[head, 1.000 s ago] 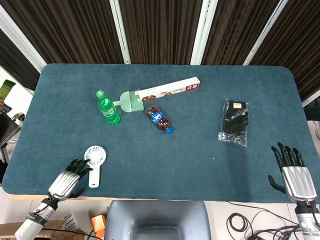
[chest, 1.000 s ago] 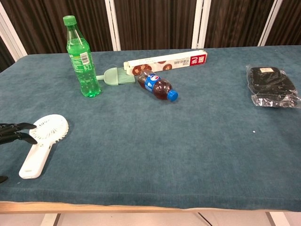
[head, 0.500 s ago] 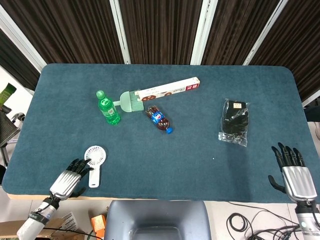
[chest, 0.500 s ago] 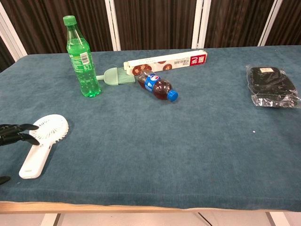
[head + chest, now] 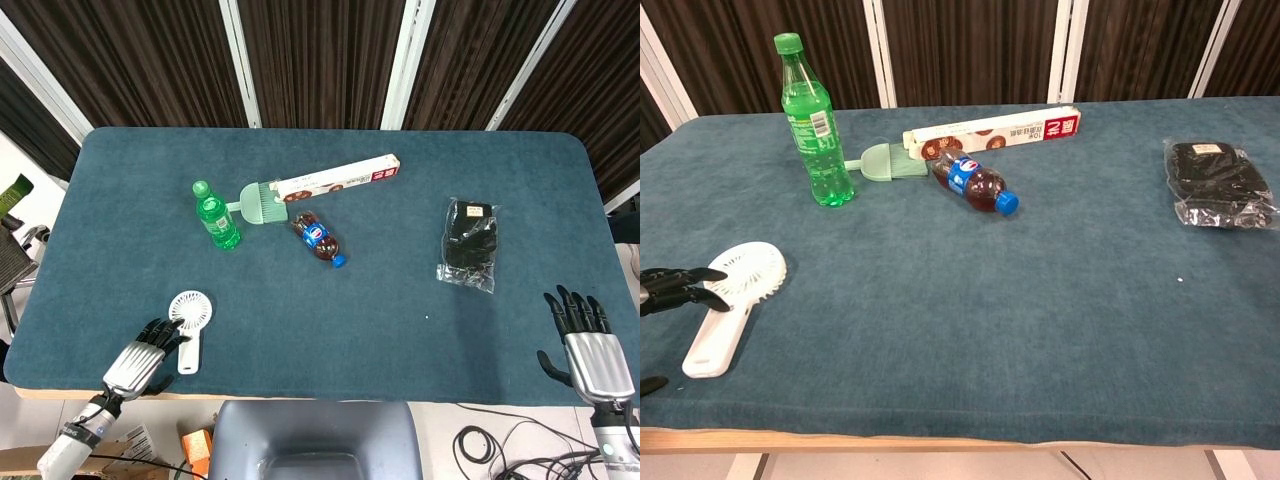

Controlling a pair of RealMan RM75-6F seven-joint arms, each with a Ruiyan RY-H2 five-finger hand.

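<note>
- Since a second ago the left hand [image 5: 137, 356] and the white handheld fan [image 5: 187, 320] have hardly moved.
- White handheld fan: a round slatted head with a short flat handle, lying flat near the near-left corner of the tabletop.
- Left hand: fingers stretched out and apart, holding nothing, their dark tips [image 5: 702, 283] at the handle just below the head; whether they touch it cannot be told.
- Right hand [image 5: 590, 345]: flat, fingers spread, holding nothing, at the near-right edge, unchanged.
- Farther off stand a green bottle [image 5: 216, 216], a green brush [image 5: 259, 201], a long box [image 5: 336, 178], a lying cola bottle [image 5: 318, 238] and a black packet [image 5: 469, 243].
</note>
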